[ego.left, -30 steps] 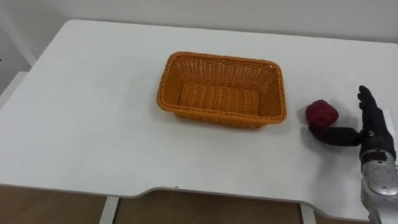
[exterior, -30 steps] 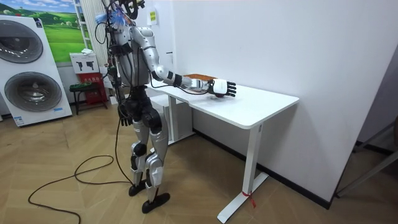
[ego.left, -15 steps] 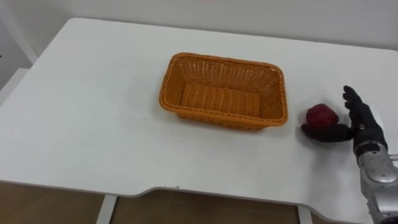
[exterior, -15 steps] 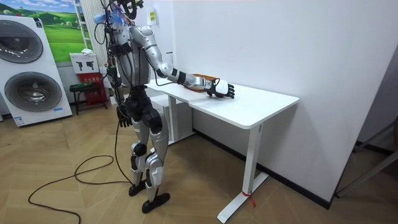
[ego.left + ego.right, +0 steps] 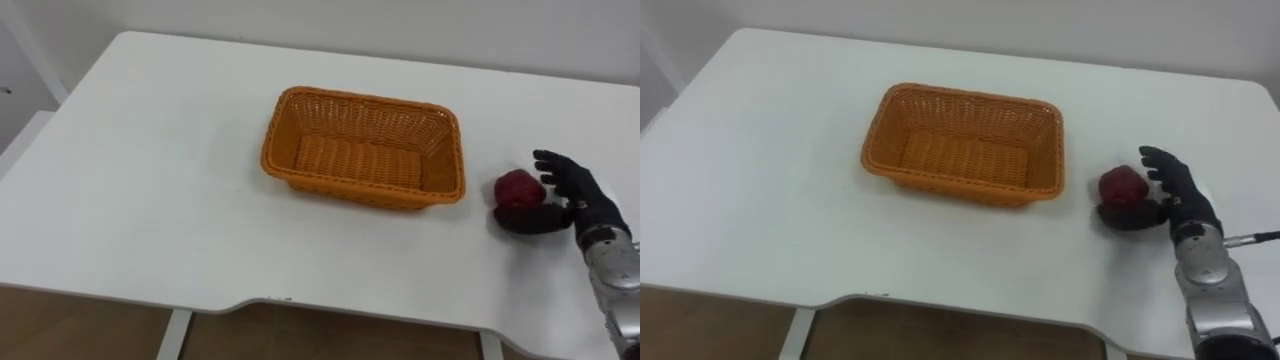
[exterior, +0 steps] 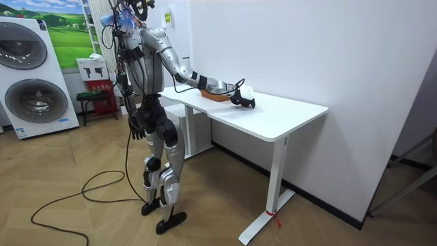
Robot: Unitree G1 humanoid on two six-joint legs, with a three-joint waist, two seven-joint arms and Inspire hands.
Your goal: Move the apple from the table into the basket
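We see a big white worktop (image 5: pixel 150 180). In the middle of it sits an orange woven basket (image 5: pixel 350 187) with four sides and an open top. There is nothing inside it.

A dark red round apple (image 5: pixel 518 188) lies on the worktop, just beside the basket on the robot's right side. The two are near each other but do not touch.

The right robot hand (image 5: pixel 583 200) comes in from the right and rests next to the apple. It is spread open. Its thumb (image 5: pixel 527 218) lies along the near side of the apple and looks as if it touches it. Its fingers (image 5: pixel 556 168) reach out on the far right side of the apple, a little bent and apart from one another. The apple sits on the worktop, not lifted.

In the room view we see the robot standing upright at the worktop on a wooden floor (image 6: pixel 82 219), with its right arm stretched out over the worktop. The left robot hand (image 6: pixel 135 127) hangs down by its hip, and it is too small for us to tell how it is held. A white washing machine (image 6: pixel 31 78) stands behind the robot.
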